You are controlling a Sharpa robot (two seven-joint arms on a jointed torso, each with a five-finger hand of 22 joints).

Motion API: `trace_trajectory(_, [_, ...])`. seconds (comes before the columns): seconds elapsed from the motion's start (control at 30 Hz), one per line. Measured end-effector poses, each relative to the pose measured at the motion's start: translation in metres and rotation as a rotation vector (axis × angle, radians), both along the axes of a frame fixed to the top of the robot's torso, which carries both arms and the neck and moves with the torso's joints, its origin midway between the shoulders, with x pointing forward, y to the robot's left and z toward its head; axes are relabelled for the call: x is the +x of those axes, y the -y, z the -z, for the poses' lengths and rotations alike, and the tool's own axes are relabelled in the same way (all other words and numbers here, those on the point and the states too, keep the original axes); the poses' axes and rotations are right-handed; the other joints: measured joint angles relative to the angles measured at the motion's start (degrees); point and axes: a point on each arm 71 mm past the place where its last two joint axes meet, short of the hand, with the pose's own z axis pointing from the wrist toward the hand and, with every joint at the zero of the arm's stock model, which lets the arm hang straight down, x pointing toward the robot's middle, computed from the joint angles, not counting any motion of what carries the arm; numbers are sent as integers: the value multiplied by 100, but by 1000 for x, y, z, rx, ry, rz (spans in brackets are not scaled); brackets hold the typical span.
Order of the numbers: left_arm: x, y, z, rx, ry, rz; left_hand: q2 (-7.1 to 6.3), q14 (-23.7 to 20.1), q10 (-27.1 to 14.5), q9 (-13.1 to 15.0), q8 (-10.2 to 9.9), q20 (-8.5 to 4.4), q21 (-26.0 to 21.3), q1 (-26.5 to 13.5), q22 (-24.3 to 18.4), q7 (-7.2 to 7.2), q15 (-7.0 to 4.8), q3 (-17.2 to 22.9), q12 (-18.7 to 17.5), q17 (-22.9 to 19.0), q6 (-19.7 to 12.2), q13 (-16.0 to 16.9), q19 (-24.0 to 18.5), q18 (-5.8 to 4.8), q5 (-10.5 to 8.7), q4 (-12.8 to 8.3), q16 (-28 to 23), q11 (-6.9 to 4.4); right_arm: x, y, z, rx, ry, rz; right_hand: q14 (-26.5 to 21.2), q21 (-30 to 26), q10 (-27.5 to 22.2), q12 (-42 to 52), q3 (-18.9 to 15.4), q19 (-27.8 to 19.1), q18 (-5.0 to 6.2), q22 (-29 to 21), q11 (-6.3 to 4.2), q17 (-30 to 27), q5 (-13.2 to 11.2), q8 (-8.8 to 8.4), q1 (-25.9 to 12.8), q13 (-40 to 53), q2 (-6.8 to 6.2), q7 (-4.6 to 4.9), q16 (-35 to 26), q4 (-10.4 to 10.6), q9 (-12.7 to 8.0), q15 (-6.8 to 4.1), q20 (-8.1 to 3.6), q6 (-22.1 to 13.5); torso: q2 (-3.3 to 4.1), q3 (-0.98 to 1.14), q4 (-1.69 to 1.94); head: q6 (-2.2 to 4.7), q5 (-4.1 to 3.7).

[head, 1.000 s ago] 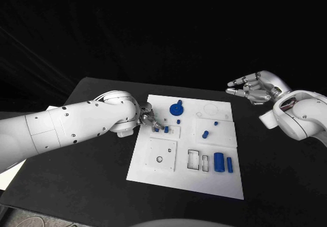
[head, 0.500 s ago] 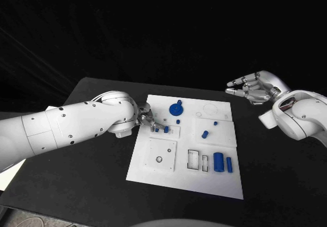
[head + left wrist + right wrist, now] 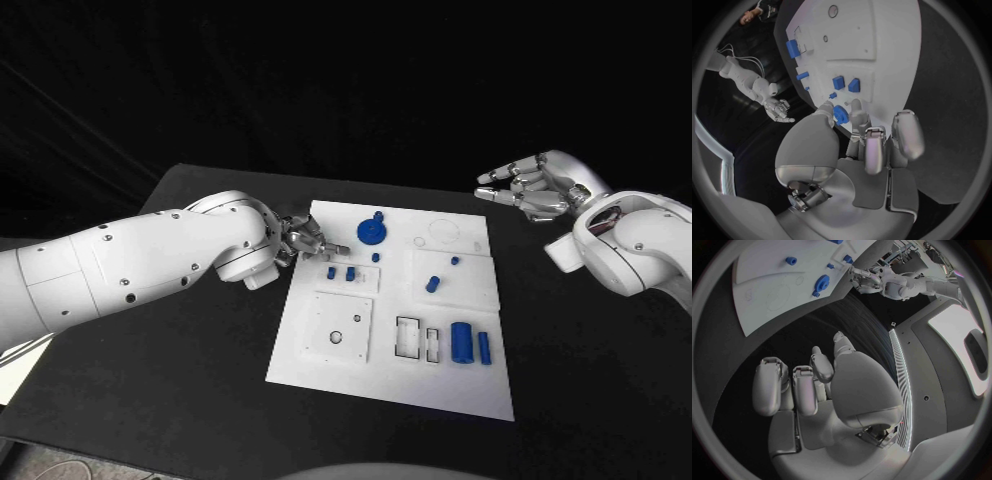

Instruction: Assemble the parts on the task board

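Left hand (image 3: 306, 238), empty with fingers nearly closed, hides part of the task board (image 3: 389, 380) left edge; right hand (image 3: 531, 187) loosely curled, empty, beyond the far right corner

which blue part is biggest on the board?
The thick blue cylinder at the board's near right. It is long and thick; the other blue parts are a flat disc and smaller pegs and blocks.

left robot hand (image 3: 307, 236) crowding blue disc (image 3: 372, 232)
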Motion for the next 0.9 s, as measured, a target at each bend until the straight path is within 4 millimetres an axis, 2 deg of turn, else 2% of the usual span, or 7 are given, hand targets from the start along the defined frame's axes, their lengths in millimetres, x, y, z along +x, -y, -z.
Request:
trace_trajectory(0.1, [1, -1, -3, -93, 20, -4, -30, -73, -851, -141, -207, 168, -1531, 254, -1564, 239, 209, -1, -886, -82, -425, -800, -814, 311, 0, 1, -839, 216, 0, 0, 0, 0, -1, 1, 0, 0, 0, 0, 0, 0, 0, 0, 0, 1, 0, 0, 0, 0, 0, 0, 0, 0, 0, 0, 0, 0, 0, 0, 0, 2, -13])
trace_trajectory(0.17, [1, 0, -5, -147, 37, 4, -39, -781, -1376, -293, -367, 345, -2786, 556, -2680, 427, 400, 41, -1327, -1140, -694, -1169, -1455, 483, 0, -41, -2100, 415, 0, 0, 1, -1, -1, 1, 0, 0, 0, 0, 0, 0, 0, 0, 0, 4, 0, 0, 0, 0, 0, 0, 0, 0, 0, 0, 0, 0, 0, 0, 0, 9, -17])
trace_trajectory(0.3, [3, 7, -10, -231, 91, 49, 55, -1800, -1956, -590, -621, 540, -3712, 1516, -3383, 617, 589, 413, -2032, -2823, -900, -1865, -1750, 488, 0, -413, -3833, 606, 1, 1, 2, -1, -3, 3, 0, -23, 0, 0, 0, 0, 0, 0, 0, 5, 0, 0, 0, 0, 0, 0, 0, 0, 0, 0, 0, 0, 0, 2, 3, 26, -24])
trace_trajectory(0.5, [5, 38, -16, -254, 225, 191, -187, -1792, -1676, -1170, -1237, 446, -4065, 2437, -3721, 509, 491, 1220, -2773, -3294, -535, -2944, -1484, 488, -156, -848, -4183, 522, 1, -1, 3, 0, -5, 0, 0, -23, 0, 0, 0, 0, 0, 0, 0, 4, 0, 0, 0, 0, 0, 0, 0, 0, 0, 0, 0, 0, 0, 0, 7, 95, -85])
trace_trajectory(0.63, [8, 56, -18, -202, 325, 287, -373, -1382, -1544, -1408, -1554, 412, -3984, 2379, -3706, 402, 445, 1414, -3056, -3032, -312, -3382, -1216, 488, -296, -888, -3774, 509, 1, -2, 4, 1, -6, -2, 0, -23, 0, 0, 0, 0, 0, 0, 0, 4, 0, 0, 0, 1, 0, 0, 0, 0, 0, 0, 0, 0, 0, 2, -4, 132, -112])
trace_trajectory(0.77, [12, 66, -17, -126, 402, 354, -529, -647, -1616, -1527, -1731, 416, -3811, 2035, -3650, 403, 431, 1110, -3138, -1998, -226, -3581, -800, 489, -706, -734, -2660, 516, 1, -3, 4, 1, -6, -3, 0, -23, 0, 0, 0, 0, 0, 0, 0, 4, 0, 0, 0, 0, 0, 0, 0, 0, 0, 0, 0, 0, 1, 6, -13, 159, -135])
trace_trajectory(0.9, [15, 74, -15, -45, 458, 411, -481, -50, -1546, -1610, -1847, 320, -2667, 2028, -2591, 330, 345, 935, -3139, -799, 6, -3756, -119, 448, -711, -762, -1493, 448, 1, -4, 4, 2, -7, -6, 0, -23, 0, 0, 0, 0, 0, 0, 0, 3, 0, 0, 0, 0, 0, 0, 0, 0, 0, 0, 0, 0, 5, 7, -13, 174, -164])
